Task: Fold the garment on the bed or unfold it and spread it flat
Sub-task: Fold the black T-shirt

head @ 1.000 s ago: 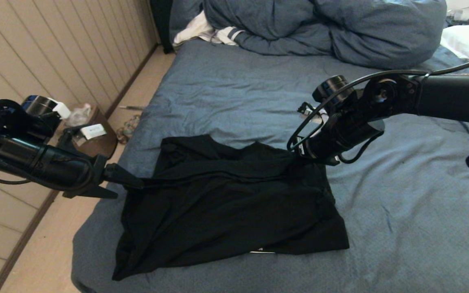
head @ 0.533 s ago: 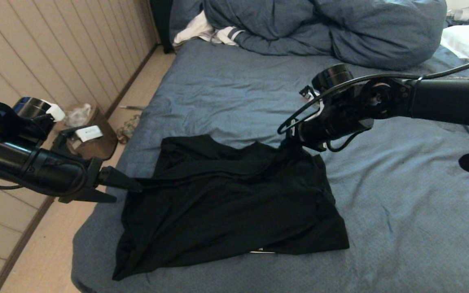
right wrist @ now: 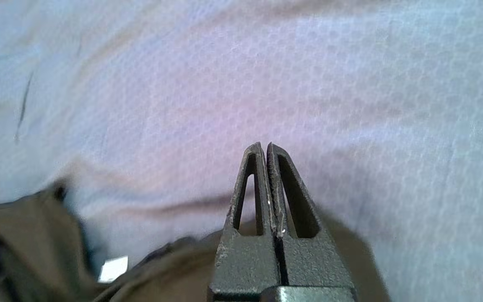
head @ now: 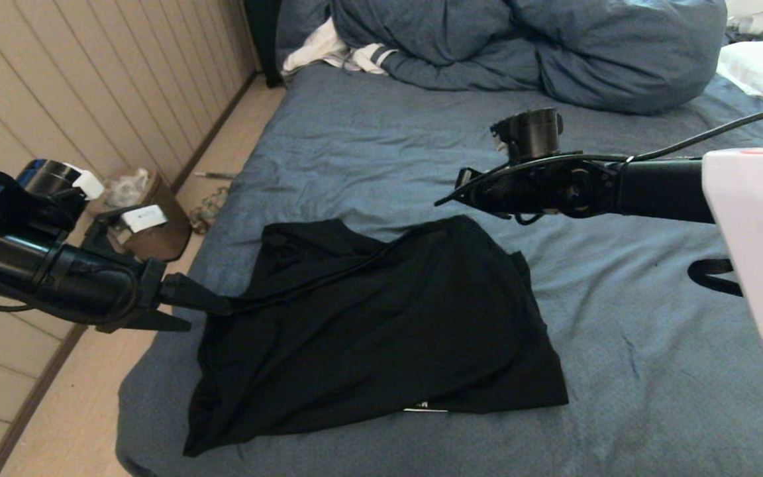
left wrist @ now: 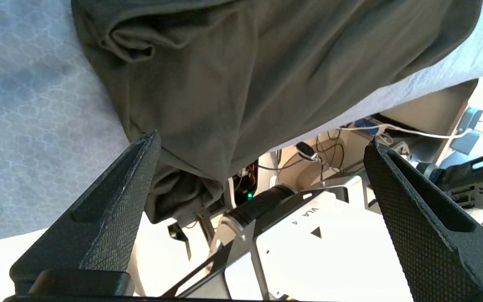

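Head view dim, flat, soft light, no hard shadows; shirt (head: 381,331) reads as near-featureless black on the bed (head: 653,371). Left wrist view brighter, floor area blown out. Right wrist view motion-blurred, washed out, sheet pale; only gripper (right wrist: 266,147) sharp.

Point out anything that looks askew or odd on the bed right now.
The black T-shirt lies crooked and creased on the bed, its near-left corner hanging over the edge. A white scrap peeks out under its near hem. The left gripper is open at its left edge; the right gripper is shut and empty.
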Robot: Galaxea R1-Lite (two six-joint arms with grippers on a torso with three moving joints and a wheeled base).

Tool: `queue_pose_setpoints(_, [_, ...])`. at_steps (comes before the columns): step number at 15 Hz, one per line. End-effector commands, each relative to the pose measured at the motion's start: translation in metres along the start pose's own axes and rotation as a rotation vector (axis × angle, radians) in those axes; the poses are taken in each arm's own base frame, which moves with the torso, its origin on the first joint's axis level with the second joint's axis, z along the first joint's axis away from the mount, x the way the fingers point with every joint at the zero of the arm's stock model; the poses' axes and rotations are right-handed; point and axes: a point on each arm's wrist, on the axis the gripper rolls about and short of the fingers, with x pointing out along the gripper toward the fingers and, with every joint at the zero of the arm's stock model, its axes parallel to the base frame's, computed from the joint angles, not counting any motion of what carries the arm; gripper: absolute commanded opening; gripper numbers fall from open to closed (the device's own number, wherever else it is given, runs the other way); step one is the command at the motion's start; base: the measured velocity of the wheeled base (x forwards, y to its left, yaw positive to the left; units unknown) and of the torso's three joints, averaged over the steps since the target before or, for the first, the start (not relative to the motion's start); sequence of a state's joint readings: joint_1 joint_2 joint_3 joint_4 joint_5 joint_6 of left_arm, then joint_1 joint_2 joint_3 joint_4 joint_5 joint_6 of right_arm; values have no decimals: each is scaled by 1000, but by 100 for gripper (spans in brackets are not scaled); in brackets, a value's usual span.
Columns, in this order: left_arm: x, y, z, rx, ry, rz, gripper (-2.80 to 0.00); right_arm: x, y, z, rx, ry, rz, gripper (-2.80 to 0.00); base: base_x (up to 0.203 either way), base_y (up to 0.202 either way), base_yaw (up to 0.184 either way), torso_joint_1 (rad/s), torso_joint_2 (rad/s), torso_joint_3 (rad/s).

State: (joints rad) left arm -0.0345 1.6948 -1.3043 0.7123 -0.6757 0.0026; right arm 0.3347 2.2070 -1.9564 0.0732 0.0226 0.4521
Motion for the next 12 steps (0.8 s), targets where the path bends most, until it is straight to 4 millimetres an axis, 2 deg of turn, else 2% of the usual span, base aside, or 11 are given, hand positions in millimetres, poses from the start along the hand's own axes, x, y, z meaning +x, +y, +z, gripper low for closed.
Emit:
queue_pose_setpoints(1, [2,-1,-1,0,9,-6,0,10,-6,-5,-1,-3,-7,-280,0,0,0,0,0,0])
queue_pose_setpoints(3, [2,-1,-1,-1,11,-8,0,11,-7,-6,-7,0,-8,-280,0,0,0,0,0,0])
queue_pose_setpoints(7, [9,-3,1,10,15,-19,0,0,-3,0,-22,-23,-32,-280,0,0,0,0,0,0])
queue_pose_setpoints(10, [9,-3,5,-11,-21,-11,0,-37,4,18,-45,-33,-36,-280,0,0,0,0,0,0])
queue_pose_setpoints(12, [11,2,5,-41,-14,-5,0,-65,0,20,-47,74,-97,-280,0,0,0,0,0,0])
